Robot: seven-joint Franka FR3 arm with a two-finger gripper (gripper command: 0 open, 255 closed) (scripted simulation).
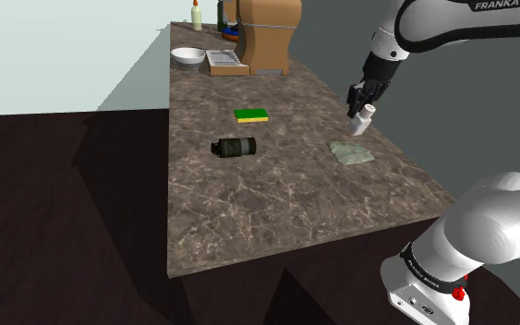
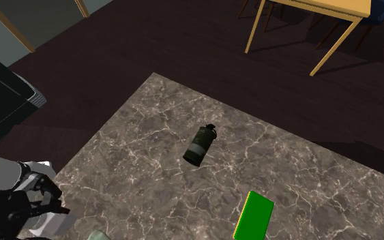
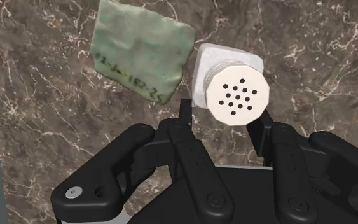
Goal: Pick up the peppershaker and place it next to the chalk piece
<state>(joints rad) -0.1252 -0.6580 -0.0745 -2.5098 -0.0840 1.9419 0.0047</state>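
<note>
In the shoulder view, my gripper [image 1: 363,100] hung at the right of the frame, over the marbled counter [image 1: 248,212]. My jaws were clenched on the white pepper shaker [image 1: 366,118], which pointed down and to the left. Just below it in the frame lay the pale green chalk piece [image 1: 351,152], flat on the stone and near the counter's right edge. A green and yellow sponge [image 1: 251,115] and a dark canister [image 1: 235,146] on its side lay near the middle, well apart from the chalk piece. The lower part of the counter, toward its near edge, was bare stone. At the upper end stood a white bowl [image 1: 188,56], a flat box [image 1: 225,62] and a brown block [image 1: 269,37], close together.

In the second exterior view, my gripper [image 2: 39,199] was at the lower left, beside the counter's left edge. The canister [image 2: 200,143] lay in the middle and the sponge [image 2: 254,215] at the lower right, with open stone between them and me. Beyond the upper edge there was dark floor [image 2: 149,34], and wooden table legs [image 2: 333,44] at the upper right.

In the wrist view, my two fingers [image 3: 185,113] clasped the shaker [image 3: 234,86] from both sides, and its holed top faced the camera. The chalk piece [image 3: 142,57] lay just beside it on the stone. I could not tell if the two touched.
</note>
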